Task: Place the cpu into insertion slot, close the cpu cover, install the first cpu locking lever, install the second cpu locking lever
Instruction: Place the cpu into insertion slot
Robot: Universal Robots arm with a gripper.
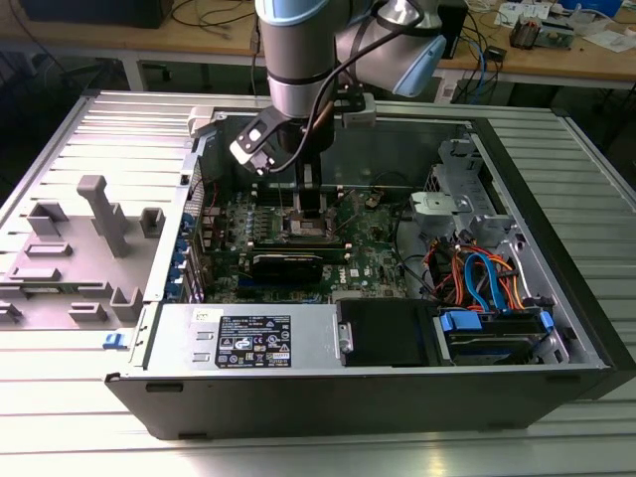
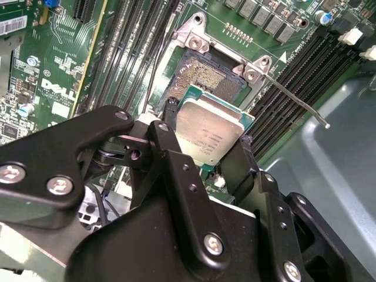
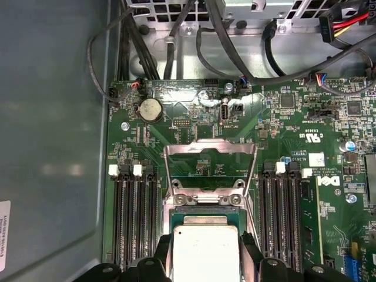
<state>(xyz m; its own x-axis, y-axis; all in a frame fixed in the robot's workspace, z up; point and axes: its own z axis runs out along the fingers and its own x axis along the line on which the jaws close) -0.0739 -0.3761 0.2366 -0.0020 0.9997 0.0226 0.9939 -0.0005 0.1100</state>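
Observation:
My gripper (image 2: pixel 208 132) is shut on the cpu (image 2: pixel 205 126), a flat silver square pinched at two opposite edges by the black fingers (image 2: pixel 170 147). The chip hangs over the near part of the insertion slot (image 2: pixel 202 73), whose dark pin field shows beyond it. Whether the chip touches the socket I cannot tell. In the first wrist view the cpu (image 3: pixel 205 252) sits between the gripper (image 3: pixel 205 258) fingers, and the cpu cover (image 3: pixel 210 145) stands flipped open past the slot. A thin locking lever (image 2: pixel 294 100) sticks out beside the socket. In the exterior view the gripper (image 1: pixel 310 204) reaches down onto the motherboard.
Black memory slots (image 3: pixel 132 217) flank the socket on both sides. The open computer case (image 1: pixel 397 397) holds a power supply (image 1: pixel 248 338), a black card (image 1: pixel 286 264) and cable bundles (image 1: pixel 477 273). Grey fixtures (image 1: pixel 99 214) stand on the table at the exterior view's left.

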